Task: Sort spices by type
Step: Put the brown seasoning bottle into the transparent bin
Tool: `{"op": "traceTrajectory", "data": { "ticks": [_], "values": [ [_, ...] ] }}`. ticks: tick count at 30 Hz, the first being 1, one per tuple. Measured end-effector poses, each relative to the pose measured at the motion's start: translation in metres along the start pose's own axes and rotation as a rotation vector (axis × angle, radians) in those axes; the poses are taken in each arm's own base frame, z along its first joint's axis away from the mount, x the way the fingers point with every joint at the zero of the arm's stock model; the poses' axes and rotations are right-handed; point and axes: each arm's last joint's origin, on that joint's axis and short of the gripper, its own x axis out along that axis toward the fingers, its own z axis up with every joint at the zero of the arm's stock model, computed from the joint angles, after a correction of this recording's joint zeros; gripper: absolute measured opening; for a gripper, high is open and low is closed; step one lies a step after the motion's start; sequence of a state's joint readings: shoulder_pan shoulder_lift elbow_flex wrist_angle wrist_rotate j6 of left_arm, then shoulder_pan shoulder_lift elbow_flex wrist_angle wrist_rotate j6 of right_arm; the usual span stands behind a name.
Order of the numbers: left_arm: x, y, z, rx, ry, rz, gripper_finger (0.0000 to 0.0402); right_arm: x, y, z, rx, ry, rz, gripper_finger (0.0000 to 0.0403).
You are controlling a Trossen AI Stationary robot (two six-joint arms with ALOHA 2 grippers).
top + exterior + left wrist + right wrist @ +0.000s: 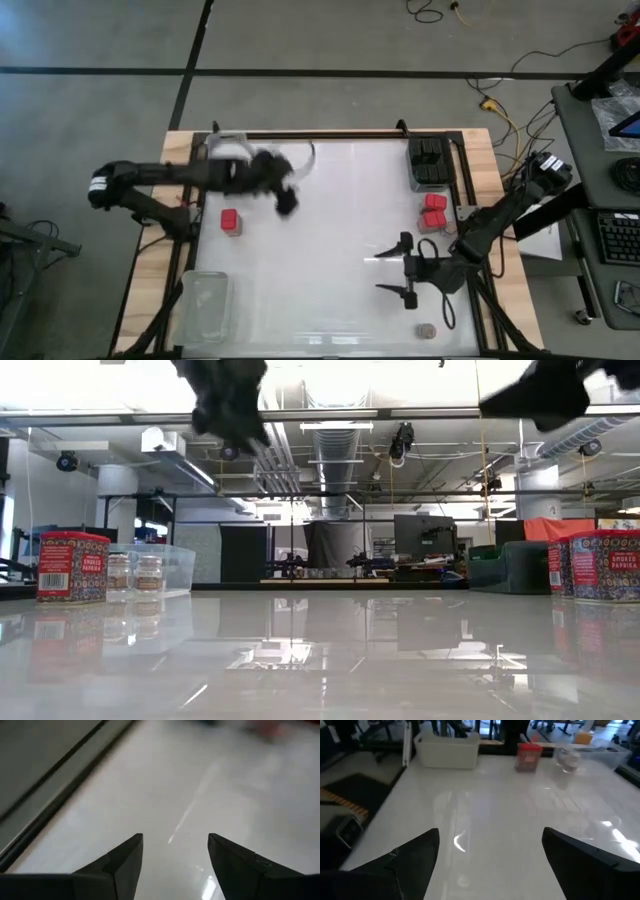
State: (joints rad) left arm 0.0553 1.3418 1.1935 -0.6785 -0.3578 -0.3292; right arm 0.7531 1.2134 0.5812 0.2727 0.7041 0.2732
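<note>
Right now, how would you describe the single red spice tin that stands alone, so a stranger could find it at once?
Start at the white table top seen from above and go to its left side, below the left arm. There stands one red square-topped spice tin, with bare surface all round it. The other red tins sit together near the right edge beside the black boxes; this one has no neighbour.

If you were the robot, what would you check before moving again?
1. Right gripper empty, fingers apart: ok.
2. Left gripper empty, fingers apart: ok.
3. Lone red paprika tin upright on the white table, nothing crowding it: ok.
4. Two red tins grouped at the right edge: ok.
5. Round jar still loose near the front edge: not ok.
6. What sits in the clear tray: cannot tell.
</note>
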Motion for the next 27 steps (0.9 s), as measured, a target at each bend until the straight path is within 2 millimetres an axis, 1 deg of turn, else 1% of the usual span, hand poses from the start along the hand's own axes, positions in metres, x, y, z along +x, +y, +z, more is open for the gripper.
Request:
{"op": "traceTrajectory", "data": {
  "ticks": [2, 4, 5, 7, 9, 11, 15, 18, 20, 22, 24, 27],
  "values": [
    [-0.007, -0.034, -0.011, 0.137, -0.067, -0.115, 0.0207, -0.004, 0.007, 0.007, -0.019, 0.022, 0.018, 0.0340],
    [-0.014, -0.060, -0.022, 0.222, -0.139, -0.215, 0.0207, -0.007, 0.013, 0.015, -0.040, 0.062, 0.023, 0.0337],
    [-0.017, -0.070, -0.028, 0.253, -0.161, -0.251, 0.0207, -0.009, 0.015, 0.019, -0.045, 0.087, 0.016, 0.0337],
    [-0.021, -0.082, -0.037, 0.286, -0.193, -0.299, 0.0207, -0.011, 0.015, 0.027, -0.051, 0.131, -0.004, 0.0336],
    [-0.022, -0.088, -0.043, 0.289, -0.202, -0.312, 0.0207, -0.013, 0.014, 0.030, -0.031, 0.164, -0.028, 0.0338],
    [-0.021, -0.089, -0.047, 0.249, -0.200, -0.284, 0.0207, -0.014, 0.014, 0.031, 0.006, 0.190, -0.041, 0.0338],
    [-0.010, -0.088, -0.059, 0.143, -0.208, -0.262, 0.0207, -0.021, 0.021, 0.027, 0.069, 0.249, 0.031, 0.0334],
    [0.001, -0.091, -0.069, 0.079, -0.249, -0.290, 0.0207, -0.036, 0.035, 0.024, 0.071, 0.272, 0.111, 0.0327],
    [0.009, -0.092, -0.076, 0.061, -0.273, -0.307, 0.0207, -0.049, 0.044, 0.026, 0.078, 0.304, 0.138, 0.0321],
    [0.014, -0.095, -0.079, 0.027, -0.312, -0.336, 0.0207, -0.061, 0.049, 0.029, 0.100, 0.350, 0.137, 0.0315],
    [0.020, -0.096, -0.084, 0.014, -0.321, -0.345, 0.0207, -0.071, 0.054, 0.026, 0.092, 0.422, 0.117, 0.0309],
    [0.026, -0.100, -0.086, 0.008, -0.332, -0.353, 0.0207, -0.079, 0.065, 0.022, 0.088, 0.516, 0.095, 0.0302]
  ]
}}
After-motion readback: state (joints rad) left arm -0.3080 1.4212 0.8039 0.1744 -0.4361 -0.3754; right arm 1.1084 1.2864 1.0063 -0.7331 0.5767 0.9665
